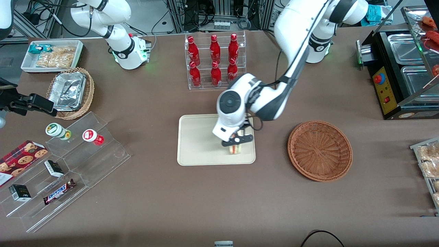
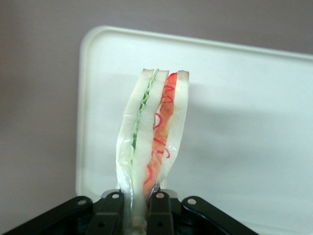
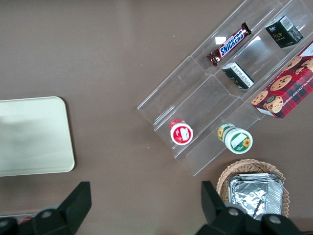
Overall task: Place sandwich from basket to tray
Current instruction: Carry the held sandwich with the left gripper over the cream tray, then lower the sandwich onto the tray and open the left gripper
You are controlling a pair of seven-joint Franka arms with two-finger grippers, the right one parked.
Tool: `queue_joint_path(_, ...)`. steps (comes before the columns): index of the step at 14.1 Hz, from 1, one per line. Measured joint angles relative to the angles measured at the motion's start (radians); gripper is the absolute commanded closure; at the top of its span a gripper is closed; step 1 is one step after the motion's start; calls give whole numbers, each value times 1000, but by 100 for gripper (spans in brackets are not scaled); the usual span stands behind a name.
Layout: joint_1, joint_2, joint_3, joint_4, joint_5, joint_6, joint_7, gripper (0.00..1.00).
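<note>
- Nearest the front camera lay a Snickers bar (image 1: 59, 191) on a clear stepped display (image 1: 68, 171) toward the parked arm's end of the counter (image 1: 192, 206).
- At mid-counter the gripper (image 1: 236, 140) hung over the cream tray (image 1: 199, 144), its fingers clamped on the sandwich (image 1: 235, 148).
- The sandwich's wedge pointed straight away from the gripper, down toward the tray, with its striped cut side facing the wrist camera.
- Whether it was above the tray or touching it was hard to judge.
- The round woven basket (image 1: 320, 150) sat empty beside the tray, toward the working arm's end.
- Red bottles (image 1: 214, 58) stood in a rack farther from the camera, well apart; nothing blocked the tray.
</note>
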Motion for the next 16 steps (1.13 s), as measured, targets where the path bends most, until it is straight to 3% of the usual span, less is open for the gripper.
queue_joint_path(7,-26,94,-30,53,-37,150,-47,80)
queue_joint_path(8,-26,97,-33,53,-44,156,-47,66)
queue_joint_path(10,-26,107,-36,53,-48,157,-47,0)
queue_joint_path(16,-27,99,-39,71,-51,159,-48,0)
